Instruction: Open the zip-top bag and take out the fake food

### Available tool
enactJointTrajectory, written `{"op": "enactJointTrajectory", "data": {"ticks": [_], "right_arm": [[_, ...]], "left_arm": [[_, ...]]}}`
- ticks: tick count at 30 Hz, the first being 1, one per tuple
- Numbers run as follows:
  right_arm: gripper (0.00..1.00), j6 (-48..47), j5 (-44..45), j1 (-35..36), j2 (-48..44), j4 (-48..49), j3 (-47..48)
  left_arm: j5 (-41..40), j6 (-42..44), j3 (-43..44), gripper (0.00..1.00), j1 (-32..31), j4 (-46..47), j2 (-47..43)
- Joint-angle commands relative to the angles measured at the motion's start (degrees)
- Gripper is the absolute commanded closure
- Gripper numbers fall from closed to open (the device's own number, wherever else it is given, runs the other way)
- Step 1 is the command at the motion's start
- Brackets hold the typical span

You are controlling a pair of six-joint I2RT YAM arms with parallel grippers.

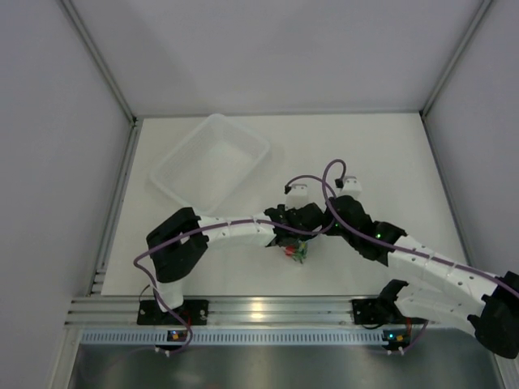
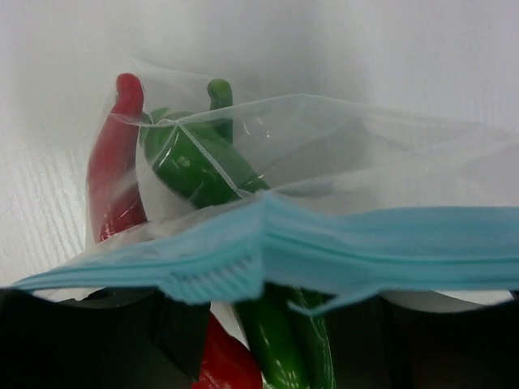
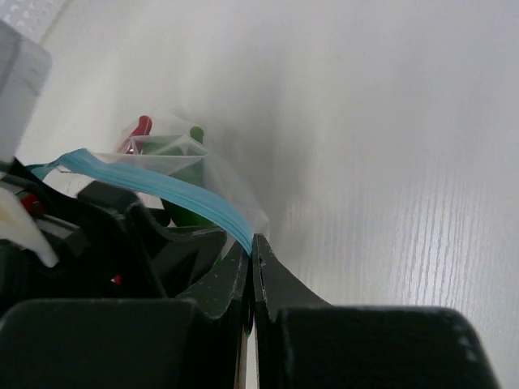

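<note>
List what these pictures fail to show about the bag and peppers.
Overhead view: bag too small, tucked under the arms.
Left wrist view: zip strip covers the peppers' middles and the left gripper's fingertips; grip unclear.
Right wrist view: left gripper blocks part of the bag.

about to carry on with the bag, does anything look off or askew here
Nothing is spilled or damaged. The zip-top bag is crumpled, its blue zip strip buckled and ragged toward one end, with the peppers inside. The clear tub sits skewed to the table edges.
</note>
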Motion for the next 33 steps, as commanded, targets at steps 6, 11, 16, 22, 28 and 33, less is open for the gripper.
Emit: {"op": "enactJointTrajectory", "data": {"ticks": [6,11,16,22,28,33], "right_arm": [[1.0,-0.92,5.79,4.09,-0.13,-0.94,3.71],[1.0,-0.92,6.14,4.27,0.39,-0.68,3.45],[1.0,-0.92,6.23,4.62,1.1,-0.15,3.89],[1.0,-1.01,6.14,4.71,1.27,1.6,4.24],[1.0,-3.28,6.41,4.88,0.92,1.61,7.74],[1.0,-6.8,7.2,4.71,4.86,-1.9,13.37]], "left_arm": [[-1.35,0.06,1.2,0.44,0.79,-3.04,3.82],[-1.62,-0.11,0.94,0.66,0.79,-2.95,2.51],[-1.7,-1.25,0.15,0.82,0.96,-2.78,1.19],[2.76,1.01,-2.74,1.0,0.88,2.74,-2.59],[10.58,9.35,-4.94,1.0,-0.88,12.06,-5.23],[13.14,13.59,-8.2,1.0,-2.2,18.05,-8.3]]}}
